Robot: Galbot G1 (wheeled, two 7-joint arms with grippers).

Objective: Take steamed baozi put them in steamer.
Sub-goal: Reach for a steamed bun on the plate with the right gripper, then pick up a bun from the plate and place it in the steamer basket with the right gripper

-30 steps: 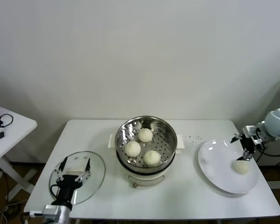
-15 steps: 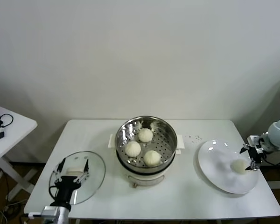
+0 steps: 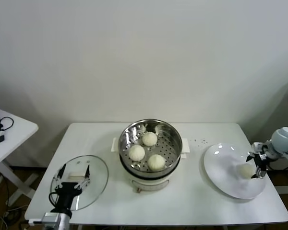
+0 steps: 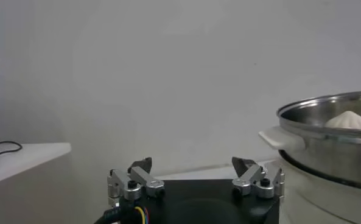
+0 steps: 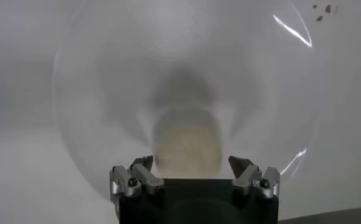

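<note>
Three cream-white baozi [image 3: 149, 139] [image 3: 137, 153] [image 3: 156, 162] lie in the round steel steamer [image 3: 173, 135] at the table's middle. One more baozi [image 3: 246, 170] [image 5: 187, 142] rests on the white plate [image 3: 225, 167] at the right. My right gripper [image 3: 257, 166] [image 5: 191, 163] stands open at that bun's right side, its fingers apart on either side of it and not closed on it. My left gripper [image 3: 73, 173] [image 4: 192, 165] is open and idle over the glass lid [image 3: 98, 175] at the front left; one bun's top [image 4: 349, 120] shows above the steamer rim [image 4: 326, 106] there.
The steamer sits on a white cooker base [image 3: 134, 184]. A small side table [image 3: 12, 132] with cables stands at the far left. A wall runs close behind the white table [image 3: 192, 201]. Small dark specks [image 3: 198, 141] lie near the plate.
My right gripper has come down from above the plate's far right edge to the level of the last baozi and now brackets it. The left arm has stayed put.
</note>
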